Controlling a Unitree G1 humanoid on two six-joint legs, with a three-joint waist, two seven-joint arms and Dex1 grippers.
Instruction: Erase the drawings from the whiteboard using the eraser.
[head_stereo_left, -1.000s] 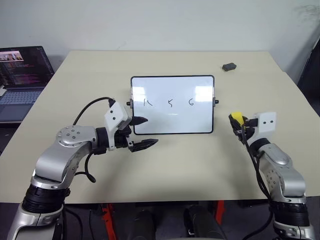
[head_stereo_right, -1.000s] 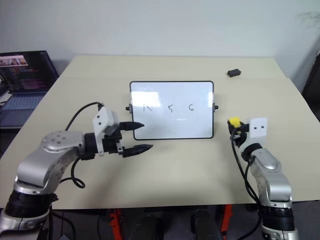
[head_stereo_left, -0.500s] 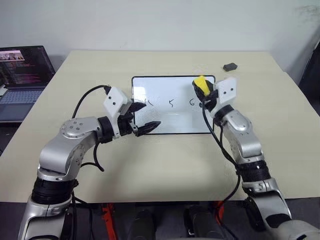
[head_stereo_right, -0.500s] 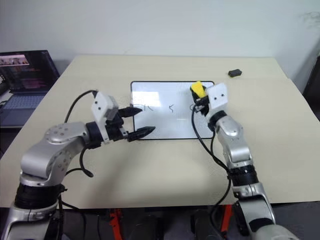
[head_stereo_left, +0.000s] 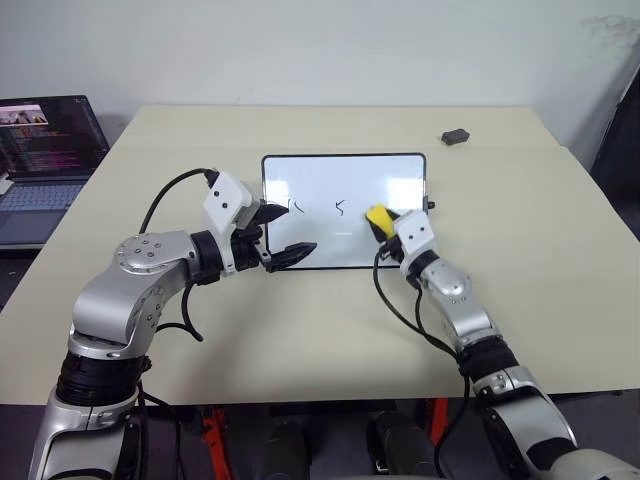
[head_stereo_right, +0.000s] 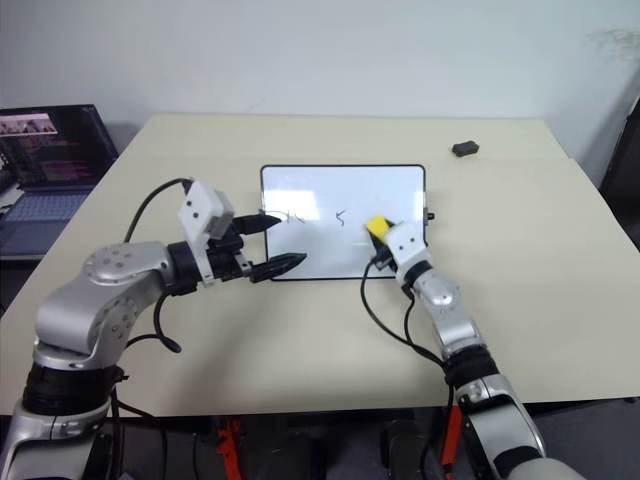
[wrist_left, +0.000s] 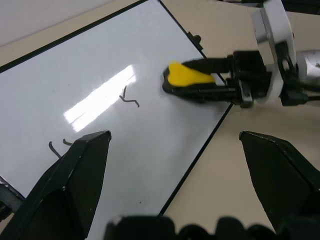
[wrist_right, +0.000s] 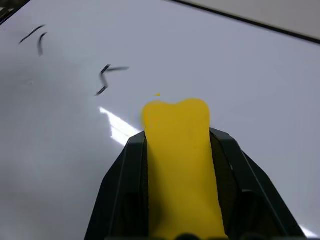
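1. We saw the whiteboard (head_stereo_left: 344, 211) propped up near the middle of the beige worktop (head_stereo_left: 330, 330), its long side running from nine to three o'clock.
2. The right pincer (head_stereo_left: 382, 226) was closed on the yellow eraser (head_stereo_left: 377, 219), which sat on the board's right part, toward three o'clock from its centre.
3. Two drawings (head_stereo_left: 341, 207) showed on the board, at nine o'clock from the eraser; the spot under and beside the block looked bare, so we judged the rightmost mark to be either wiped or covered.
4. The left pincer (head_stereo_left: 277, 232) stood open at the board's left edge, one finger in front of the white surface and one near the frame, holding nothing.
5. We judged the eraser to be light and fairly stiff, with a dark wiping face underneath; the grip across its narrow sides, as seen in the right wrist view, suited it, leaving the underside free to press flat.
6. The board looked glossy and light, so we thought it might slide under a sideways stroke; bracing it at the left frame or the black knob (head_stereo_left: 429, 205) would likely help.
7. A small dark grey lump (head_stereo_left: 455, 135) lay at one o'clock, well apart from the board, and a laptop (head_stereo_left: 45, 150) stood off the worktop at ten o'clock.
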